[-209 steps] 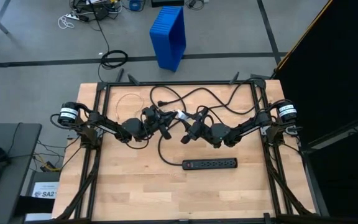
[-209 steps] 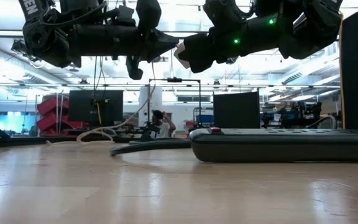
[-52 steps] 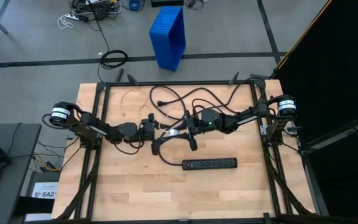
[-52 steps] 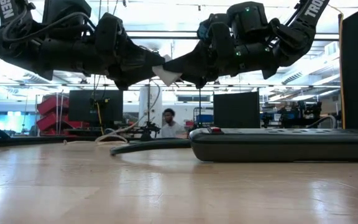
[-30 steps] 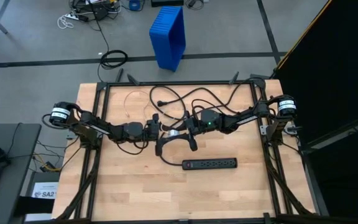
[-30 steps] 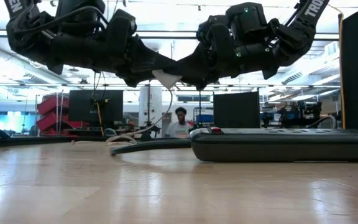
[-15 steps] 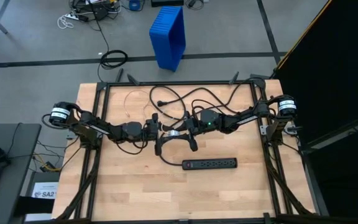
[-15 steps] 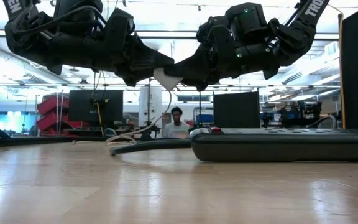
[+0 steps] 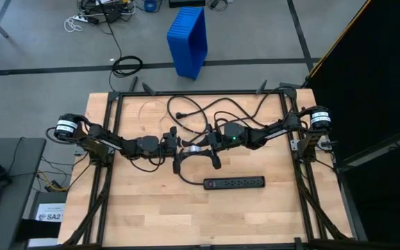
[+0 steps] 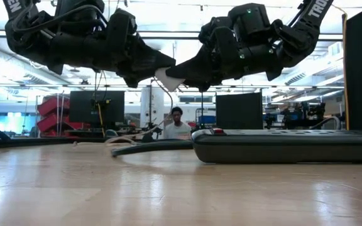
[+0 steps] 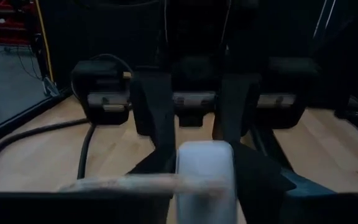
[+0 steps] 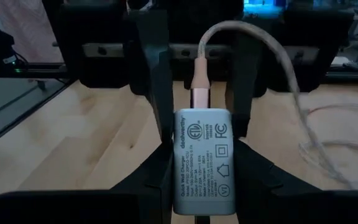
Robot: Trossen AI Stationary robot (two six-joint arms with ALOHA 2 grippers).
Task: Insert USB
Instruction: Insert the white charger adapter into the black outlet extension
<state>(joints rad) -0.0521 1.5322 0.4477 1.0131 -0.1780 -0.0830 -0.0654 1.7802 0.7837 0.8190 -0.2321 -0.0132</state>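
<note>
Right end effector [image 12: 197,186]: clenched on a white charger block [image 12: 204,158], held above the counter [image 9: 151,208].
Left end effector [image 9: 174,144]: facing it, nearly touching; you have it open at the USB [image 12: 202,87] plug.
USB: plug seated at the block's port, straight ahead.
Handling: cable light and floppy; plug stiff, so grip there.

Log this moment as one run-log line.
right gripper: shut on white charger | left gripper: at USB plug | plug: in charger | both held above table
</note>
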